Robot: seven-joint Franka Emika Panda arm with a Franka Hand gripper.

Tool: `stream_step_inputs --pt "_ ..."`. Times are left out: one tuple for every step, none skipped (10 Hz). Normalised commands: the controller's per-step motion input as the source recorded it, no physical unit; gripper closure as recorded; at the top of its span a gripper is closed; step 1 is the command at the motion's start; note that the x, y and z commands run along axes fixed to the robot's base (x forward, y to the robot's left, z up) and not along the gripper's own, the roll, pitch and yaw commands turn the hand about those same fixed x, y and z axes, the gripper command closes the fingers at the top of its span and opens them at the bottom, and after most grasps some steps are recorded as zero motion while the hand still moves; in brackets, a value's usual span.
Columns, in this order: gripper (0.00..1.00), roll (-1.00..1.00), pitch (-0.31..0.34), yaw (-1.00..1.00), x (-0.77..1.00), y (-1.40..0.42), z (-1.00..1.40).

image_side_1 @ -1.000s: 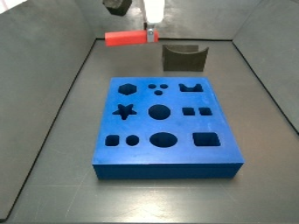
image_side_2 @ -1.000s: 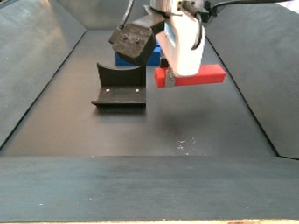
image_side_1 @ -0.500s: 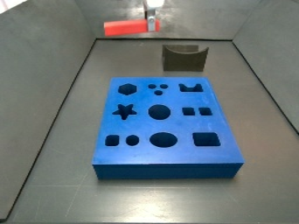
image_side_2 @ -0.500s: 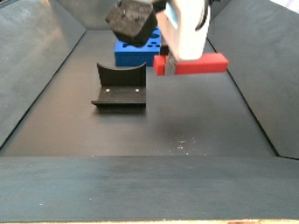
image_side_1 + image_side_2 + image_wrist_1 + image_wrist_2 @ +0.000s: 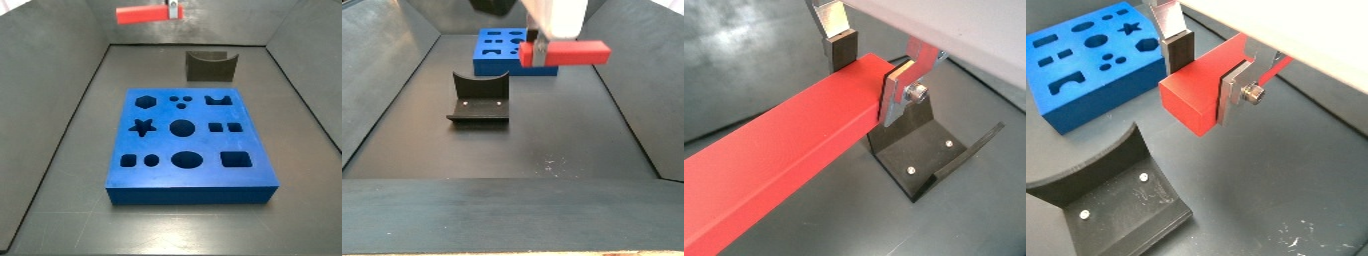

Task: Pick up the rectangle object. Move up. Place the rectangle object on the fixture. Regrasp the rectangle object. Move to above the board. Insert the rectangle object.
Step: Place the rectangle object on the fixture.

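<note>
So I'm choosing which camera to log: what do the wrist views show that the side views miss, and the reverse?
Only the wrist views show the grip up close: the tool with its fingers closed on the red block, and the screws in the fixture. Only the side views show the block high above the floor. Both show the block held in the tool, clear of the fixture and the board.
</note>
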Motion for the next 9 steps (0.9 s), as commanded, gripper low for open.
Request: stream_step_inputs --pt "1.00 0.08 0.096 0.02 -0.02 0.00 0.50" --pt "1.00 0.08 0.102 0.02 -0.01 0.00 0.29" --pt "1.00 0.08 0.109 0.02 0.00 0.00 0.20" --pt "1.00 0.07 0.053 1.00 0.09 -1.00 -0.01" --pt "1.00 0.07 0.052 1.00 0.10 -1.00 -0.03" --pt "1.00 0.08 0.053 1.00 0.09 -1.00 -0.03" --pt "1.00 0.08 0.054 1.00 0.09 -1.00 -0.02" --pt "1.00 0.09 0.056 1.00 0.07 -0.87 -0.02" --pt "1.00 0.09 0.057 1.00 0.05 -0.66 -0.01"
